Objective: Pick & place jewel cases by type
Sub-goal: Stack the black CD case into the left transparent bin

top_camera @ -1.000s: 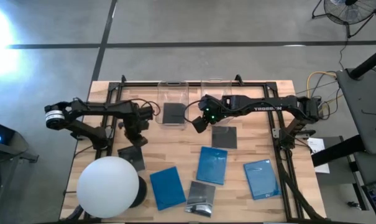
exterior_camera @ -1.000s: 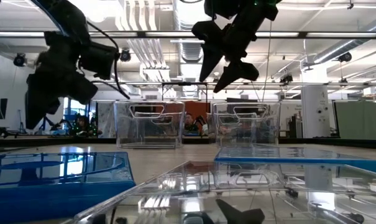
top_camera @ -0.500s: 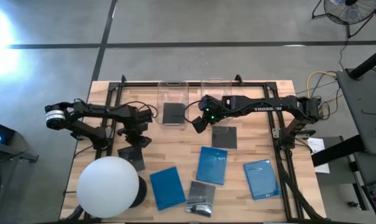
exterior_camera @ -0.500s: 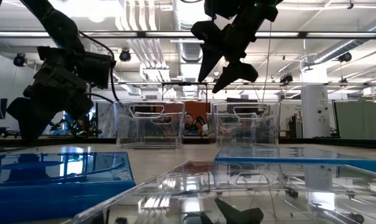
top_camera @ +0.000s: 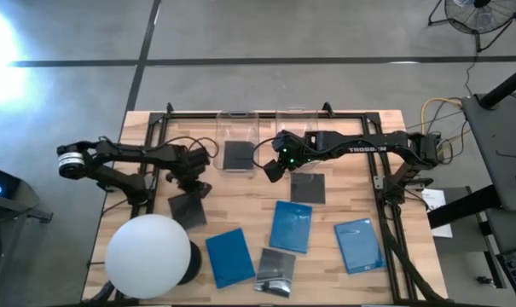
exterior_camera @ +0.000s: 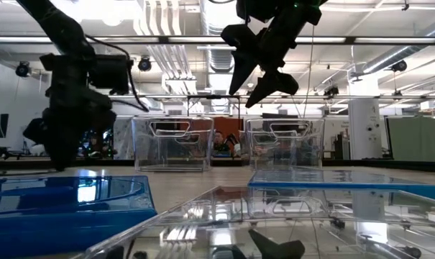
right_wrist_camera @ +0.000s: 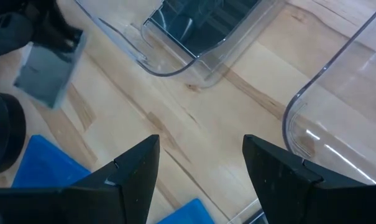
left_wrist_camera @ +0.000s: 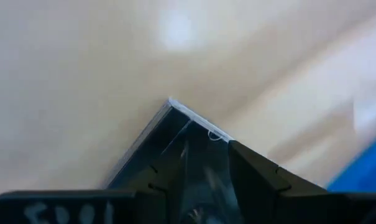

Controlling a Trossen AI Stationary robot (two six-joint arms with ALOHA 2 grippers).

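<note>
Presently on the wooden table (top_camera: 343,205): one dark jewel case (top_camera: 238,155) inside the left clear bin (top_camera: 237,124); the right clear bin (top_camera: 293,119) just beside it. A second dark case (top_camera: 308,187) lies flat near the bins. Three blue cases (top_camera: 291,226) (top_camera: 229,257) (top_camera: 358,245) lie along the near side, with a glossy dark case (top_camera: 275,271) between two of them. Left gripper (top_camera: 192,185): low at the table, fingers (left_wrist_camera: 253,174) part open over a corner of a dark grey case (top_camera: 188,207) beside the white sphere (top_camera: 148,256). Right gripper (top_camera: 273,168): raised near the bins, fingers (right_wrist_camera: 135,168) spread wide, holding nothing.
</note>
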